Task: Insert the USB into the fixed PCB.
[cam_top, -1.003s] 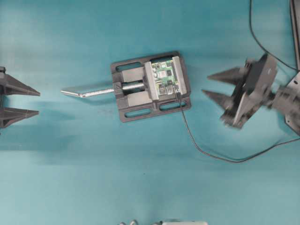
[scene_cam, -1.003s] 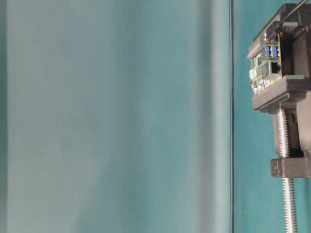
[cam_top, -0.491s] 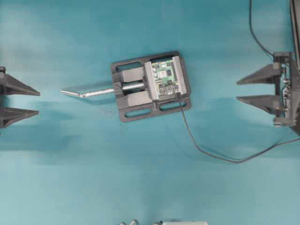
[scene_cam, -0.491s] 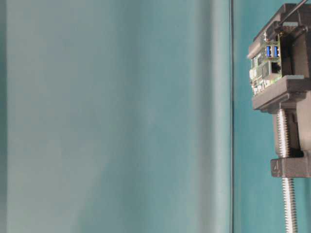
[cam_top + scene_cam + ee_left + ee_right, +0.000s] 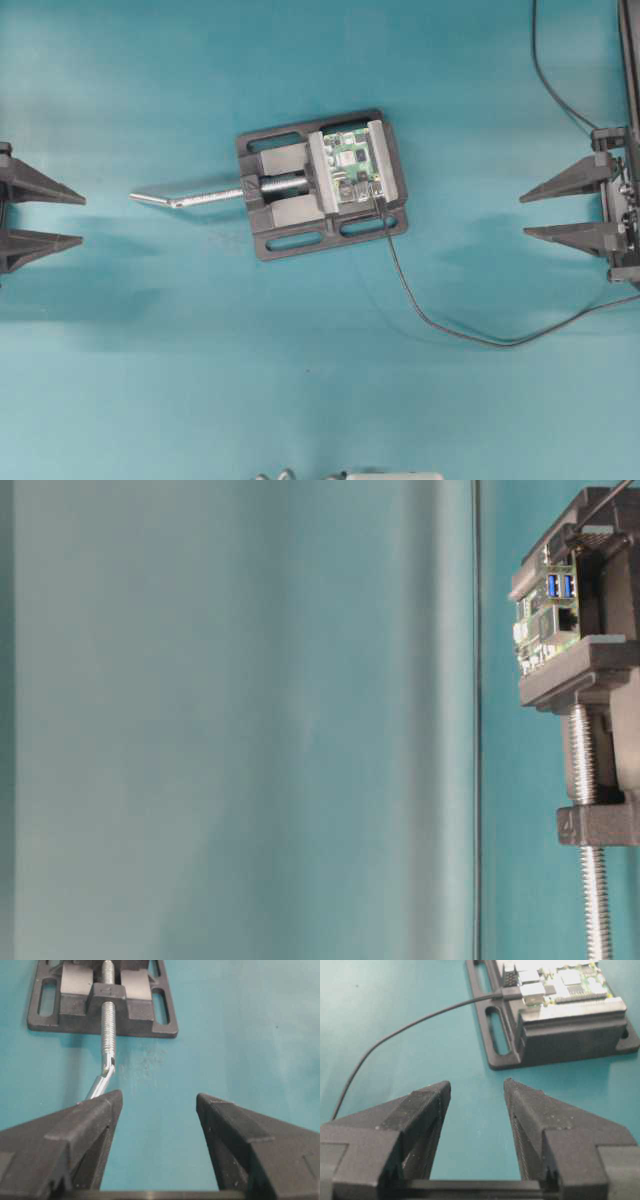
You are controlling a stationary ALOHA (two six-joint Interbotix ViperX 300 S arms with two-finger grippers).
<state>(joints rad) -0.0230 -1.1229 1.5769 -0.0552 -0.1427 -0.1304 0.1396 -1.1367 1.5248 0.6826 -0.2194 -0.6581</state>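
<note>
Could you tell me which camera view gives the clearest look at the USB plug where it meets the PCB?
The right wrist view: the USB sits close and unobstructed at the fixed PCB edge. Overhead it is a tiny dark speck, the table-level view barely catches it, and the left wrist view misses it.

left gripper [image 5: 85, 220], right gripper [image 5: 522, 214], black wedge-shaped fingers, textured pads

Right gripper [image 5: 476, 1091] fingers spread, empty, well clear of the vise. USB [image 5: 511, 993] seated against the fixed PCB [image 5: 560, 982] edge connector.
</note>
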